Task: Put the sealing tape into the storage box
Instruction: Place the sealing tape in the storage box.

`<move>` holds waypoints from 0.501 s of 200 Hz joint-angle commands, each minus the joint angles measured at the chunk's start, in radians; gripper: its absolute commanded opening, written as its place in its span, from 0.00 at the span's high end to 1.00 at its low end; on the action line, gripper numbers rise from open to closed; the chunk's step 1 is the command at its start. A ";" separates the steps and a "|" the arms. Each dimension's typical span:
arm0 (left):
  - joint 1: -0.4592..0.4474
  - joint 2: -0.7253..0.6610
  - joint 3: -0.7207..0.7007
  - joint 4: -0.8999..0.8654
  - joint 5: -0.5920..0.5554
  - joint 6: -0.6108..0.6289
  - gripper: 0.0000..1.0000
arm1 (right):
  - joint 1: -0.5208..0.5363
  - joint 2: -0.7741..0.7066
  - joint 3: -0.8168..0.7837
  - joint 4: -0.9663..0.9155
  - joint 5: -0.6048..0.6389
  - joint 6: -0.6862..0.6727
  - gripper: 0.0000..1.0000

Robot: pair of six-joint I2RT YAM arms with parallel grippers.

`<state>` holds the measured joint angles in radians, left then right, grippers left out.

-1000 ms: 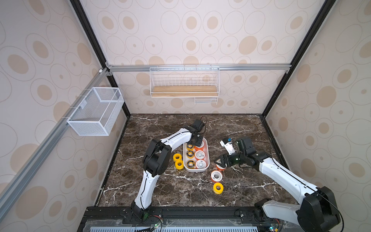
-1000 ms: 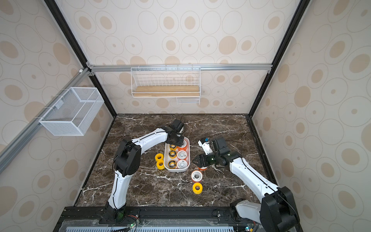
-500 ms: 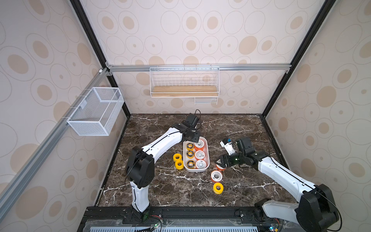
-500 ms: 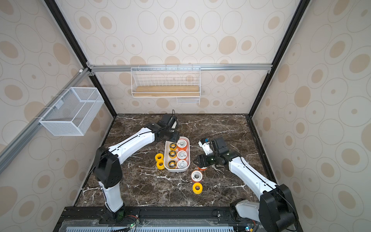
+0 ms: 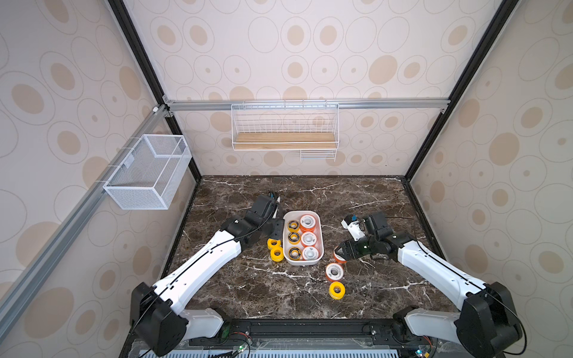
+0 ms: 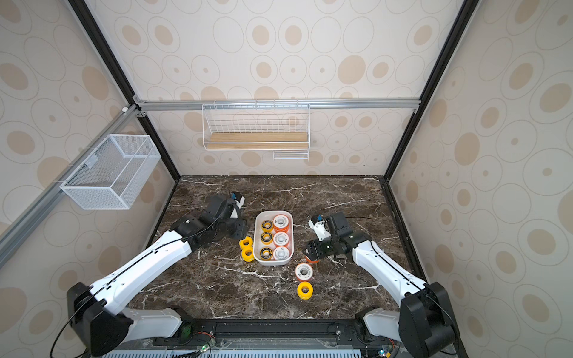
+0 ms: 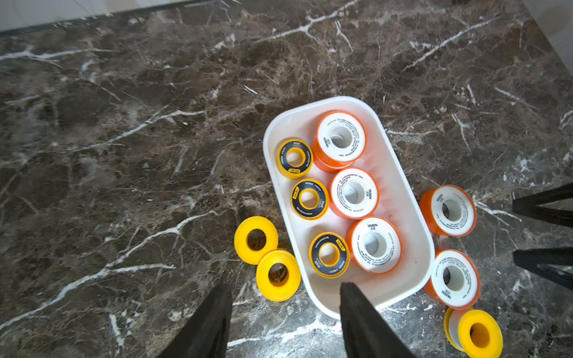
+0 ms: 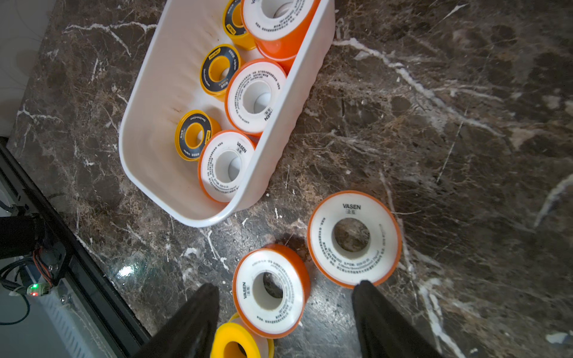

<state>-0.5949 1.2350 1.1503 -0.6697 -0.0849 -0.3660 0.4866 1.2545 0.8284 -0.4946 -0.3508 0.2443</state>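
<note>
The white storage box [image 5: 321, 245] [image 6: 273, 263] lies mid-table and holds several sealing tape spools, black-ringed yellow ones beside orange-rimmed white ones [image 7: 353, 192]. Two plain yellow spools [image 5: 275, 249] [image 7: 278, 275] lie against its left side. To its right are two orange-rimmed spools [image 8: 269, 289] [image 8: 353, 237] and a yellow one [image 5: 336, 289]. My left gripper [image 7: 283, 285] [image 5: 278, 227] is open and empty, hovering over the box's left side and a yellow spool. My right gripper [image 8: 286, 285] [image 5: 341, 252] is open above an orange-rimmed spool, not gripping it.
A white wire-mesh basket [image 5: 148, 173] hangs on the left wall and a wire shelf with a wooden base [image 5: 283, 139] on the back wall. The black front rail [image 5: 310, 328] edges the marble table. The walls close in on both sides.
My left gripper has drawn back from the box's far end to its left side, and its elbow has swung out left. The right arm has barely moved.
</note>
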 commanded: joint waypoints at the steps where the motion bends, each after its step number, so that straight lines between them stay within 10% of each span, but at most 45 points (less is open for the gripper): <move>1: 0.013 -0.100 -0.046 -0.024 -0.083 -0.014 0.41 | -0.005 0.027 0.036 -0.047 0.046 -0.023 0.26; 100: 0.017 -0.404 -0.231 -0.053 -0.162 0.003 0.42 | 0.015 0.114 0.052 -0.067 0.082 -0.039 0.27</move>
<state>-0.5838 0.8787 0.9302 -0.7269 -0.2104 -0.3691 0.4889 1.3403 0.8543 -0.5480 -0.2806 0.2188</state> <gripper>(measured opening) 0.580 0.728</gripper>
